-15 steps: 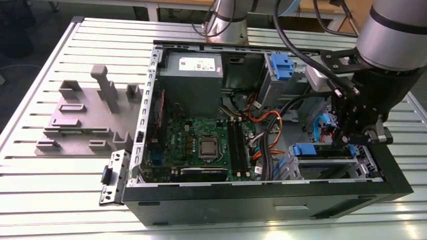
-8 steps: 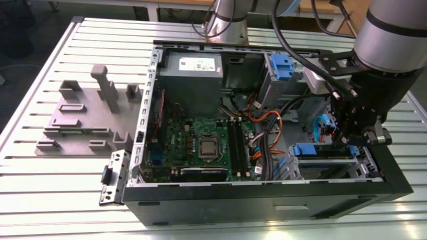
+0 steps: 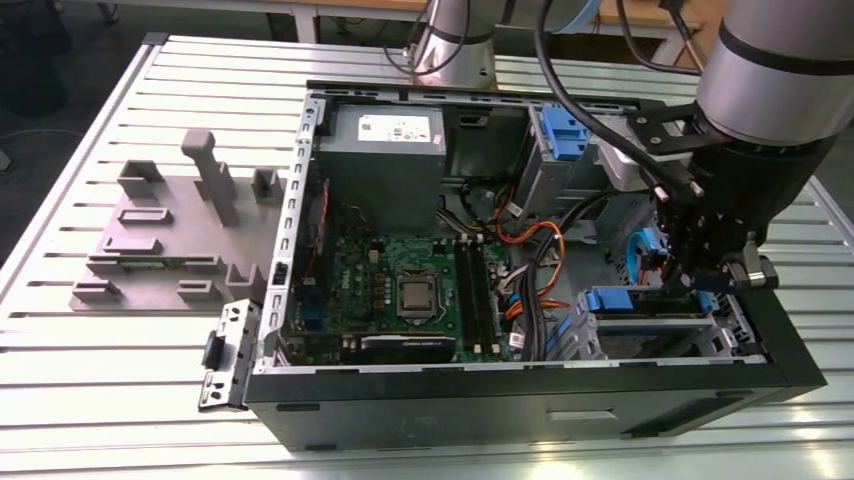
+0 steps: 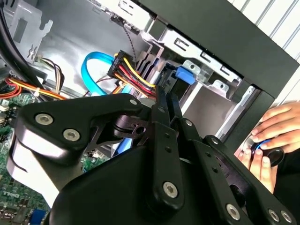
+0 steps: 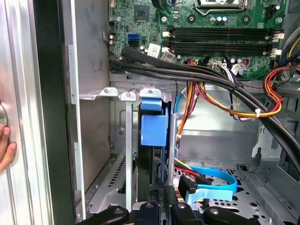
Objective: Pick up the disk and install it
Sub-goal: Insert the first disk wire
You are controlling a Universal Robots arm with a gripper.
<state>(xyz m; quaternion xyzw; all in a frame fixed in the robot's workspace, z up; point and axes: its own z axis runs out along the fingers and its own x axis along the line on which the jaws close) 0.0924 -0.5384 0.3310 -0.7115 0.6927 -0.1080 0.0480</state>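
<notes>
The hand (image 4: 164, 101) is at the end of the disk (image 5: 153, 129), which sits edge-on in the drive cage (image 5: 126, 140), so any tilt could jam its rails or snag the cables (image 5: 225, 105).

Looked like a robotics lab or workshop: slatted aluminium surface (image 3: 120, 400), opened computer case (image 3: 534, 400), grey fixture blocks (image 3: 174, 230), robot arm (image 3: 767, 110), probably more benches behind.
</notes>
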